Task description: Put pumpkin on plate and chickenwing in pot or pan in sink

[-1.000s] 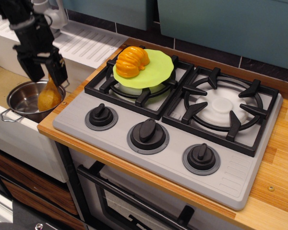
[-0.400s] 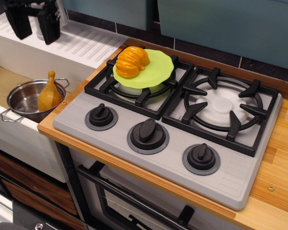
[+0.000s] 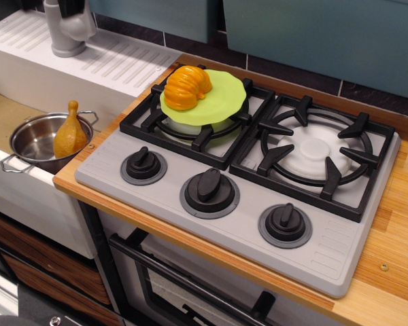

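The orange ribbed pumpkin (image 3: 187,87) lies on the lime-green plate (image 3: 214,98), which rests on the left burner grate of the stove. The golden-brown chickenwing (image 3: 69,134) stands in the shiny steel pot (image 3: 30,144), bone end up, leaning on the pot's right rim. The pot sits in the beige-bottomed sink (image 3: 3,119) at the left. The gripper is almost wholly out of view; only a dark sliver shows at the top edge above the faucet, and its jaws cannot be seen.
A grey faucet (image 3: 68,30) stands on the white ridged drainboard (image 3: 122,64). The stove has a second, empty burner grate (image 3: 316,153) and three black knobs (image 3: 209,185) along its front. A wooden counter (image 3: 394,265) lies to the right.
The gripper let go of the chickenwing in the pot, rose up and back, and has left the view. The chickenwing stays standing in the pot.
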Controlling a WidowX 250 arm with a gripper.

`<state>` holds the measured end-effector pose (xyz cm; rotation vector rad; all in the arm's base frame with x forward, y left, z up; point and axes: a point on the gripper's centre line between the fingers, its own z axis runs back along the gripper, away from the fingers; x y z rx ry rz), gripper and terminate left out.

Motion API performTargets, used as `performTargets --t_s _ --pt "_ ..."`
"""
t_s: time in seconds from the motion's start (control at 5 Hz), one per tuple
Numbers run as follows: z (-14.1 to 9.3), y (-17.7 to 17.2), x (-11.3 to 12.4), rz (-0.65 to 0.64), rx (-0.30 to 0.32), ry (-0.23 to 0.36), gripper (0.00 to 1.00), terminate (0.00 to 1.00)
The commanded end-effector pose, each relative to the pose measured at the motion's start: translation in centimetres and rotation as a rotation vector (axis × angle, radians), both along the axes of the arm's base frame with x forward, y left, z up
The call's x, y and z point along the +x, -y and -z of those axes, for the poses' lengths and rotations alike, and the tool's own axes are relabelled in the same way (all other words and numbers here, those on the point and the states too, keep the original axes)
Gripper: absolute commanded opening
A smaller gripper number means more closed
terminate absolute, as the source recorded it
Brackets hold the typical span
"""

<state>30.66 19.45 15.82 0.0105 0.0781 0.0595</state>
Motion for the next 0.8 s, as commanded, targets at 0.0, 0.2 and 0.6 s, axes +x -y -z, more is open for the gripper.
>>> performTargets --t_s 0.0,0.2,0.6 --pt "-3.58 0.59 0.57 0.052 0.068 0.068 1.0 0.0" --pt "-3.58 0.59 0.57 0.052 0.068 0.068 1.0 0.0" --pt "-3.58 0.59 0.57 0.052 0.068 0.068 1.0 1.0"
